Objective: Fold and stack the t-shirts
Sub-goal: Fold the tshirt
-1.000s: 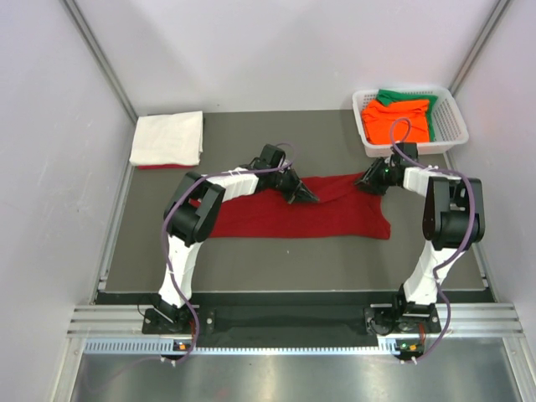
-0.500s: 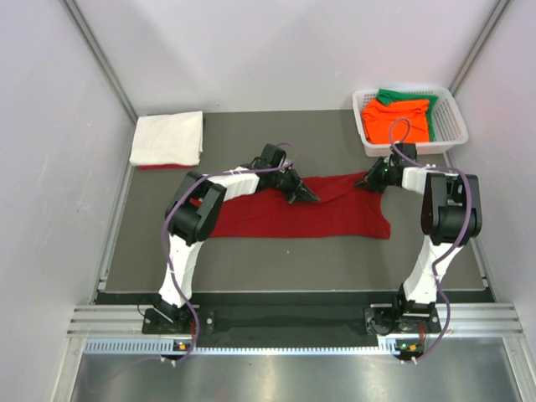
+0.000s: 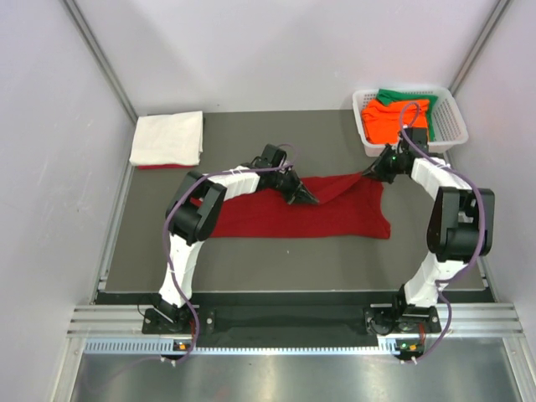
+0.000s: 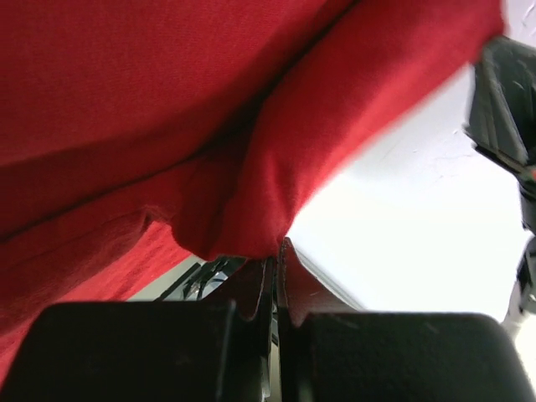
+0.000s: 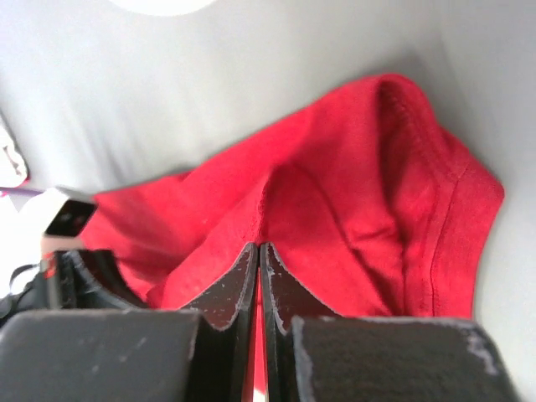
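Pincer check, right (image 3: 374, 172): clamped on the far right corner of the dark red shirt (image 3: 335, 219). Confirmed in wrist view, jaws pressed together with bunched cloth between them. Pincer check, left (image 3: 303, 197): likewise clamped on the same shirt, mid-shirt, in from the far edge, with a fold of cloth pinched at the tips.

Change over the last second:
- Right side: closed and lifted, taking the corner with it. Corner now drawn to a point just beside the basket's near wall.
- Left side: no move, same spot, same grip.
- Rest of the shirt: flat, spread across the middle of the worktop (image 3: 276, 260), near hem undisturbed.

Reading for the task: looks like stretching the cloth straight ahead of a fold, not the fold itself. This shirt is already folded lengthwise, so partway along for this one. Worth watching for cloth slipping out on the right as tension builds.

Count:
- Shirts: 4 visible. 1 dark red, in hand. 1 white (image 3: 167, 138), folded, far left corner of the worktop. 1 orange (image 3: 392, 119) and 1 green (image 3: 394, 95), both loose in the basket.
- Thin red strip under the white one. Can't tell whether another shirt.
- Baskets: 1, far right.
- Arms: 2, both on the red shirt.
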Robot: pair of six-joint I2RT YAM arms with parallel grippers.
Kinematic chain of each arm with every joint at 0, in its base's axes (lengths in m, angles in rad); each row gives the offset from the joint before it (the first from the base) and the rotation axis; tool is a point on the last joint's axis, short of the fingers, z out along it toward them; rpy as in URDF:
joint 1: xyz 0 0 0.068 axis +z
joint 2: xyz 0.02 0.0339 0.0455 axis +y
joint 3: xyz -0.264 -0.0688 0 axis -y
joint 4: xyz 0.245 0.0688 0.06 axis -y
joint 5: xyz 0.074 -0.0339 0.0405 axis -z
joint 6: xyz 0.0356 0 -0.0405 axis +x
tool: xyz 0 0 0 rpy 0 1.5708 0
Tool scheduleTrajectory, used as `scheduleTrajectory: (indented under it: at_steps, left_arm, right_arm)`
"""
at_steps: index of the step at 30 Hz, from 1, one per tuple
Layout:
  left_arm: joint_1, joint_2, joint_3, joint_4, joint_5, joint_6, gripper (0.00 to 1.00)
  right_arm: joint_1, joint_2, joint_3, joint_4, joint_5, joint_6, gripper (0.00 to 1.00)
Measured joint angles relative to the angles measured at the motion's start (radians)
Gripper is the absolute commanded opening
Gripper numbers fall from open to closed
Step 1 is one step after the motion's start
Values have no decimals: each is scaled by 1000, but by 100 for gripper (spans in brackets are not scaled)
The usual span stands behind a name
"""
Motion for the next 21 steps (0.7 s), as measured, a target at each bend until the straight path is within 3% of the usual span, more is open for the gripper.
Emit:
scheduleTrajectory:
  at_steps: [17, 21]
  left_arm:
    - [0, 2, -2, -95, 13, 63, 0]
    - [-2, 1, -21, -134, 23, 95, 4]
  right_arm:
    - [0, -121, -68, -209, 45, -84, 0]
    - [0, -155, -86, -243, 59, -96, 0]
